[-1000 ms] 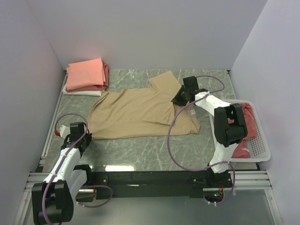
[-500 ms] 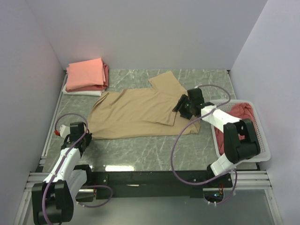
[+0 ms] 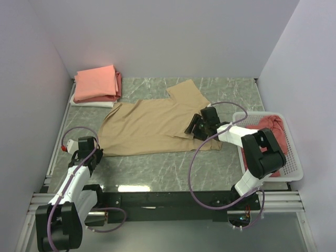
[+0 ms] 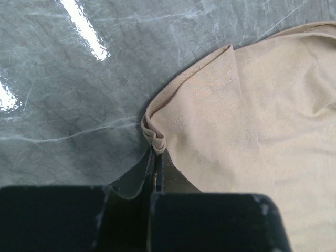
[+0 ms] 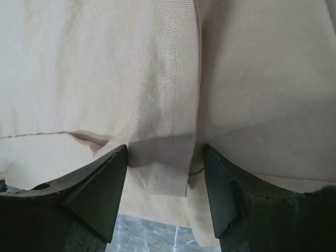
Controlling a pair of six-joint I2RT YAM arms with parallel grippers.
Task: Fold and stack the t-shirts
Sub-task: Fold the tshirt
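Observation:
A tan t-shirt [image 3: 149, 126] lies spread across the middle of the marble table. My left gripper [image 3: 96, 153] sits at its near left corner, shut on that corner of the tan t-shirt [image 4: 262, 121]; the bunched hem pokes out at the left gripper's tips [image 4: 157, 153]. My right gripper [image 3: 197, 127] hovers low over the shirt's right side with jaws wide open. In the right wrist view a stitched hem strip of the tan t-shirt [image 5: 168, 100] lies flat between the right gripper [image 5: 165, 157] fingers, ungripped. Folded t-shirts [image 3: 96, 84] are stacked at the back left, salmon-pink on top.
A white slatted basket [image 3: 295, 169] stands at the right edge with a dusty red t-shirt [image 3: 271, 126] in it, close beside my right arm. White walls close in the table on the left, back and right.
My right gripper has opened wide and slid from the back right toward the near left over the tan shirt. The left gripper has held still on the corner.

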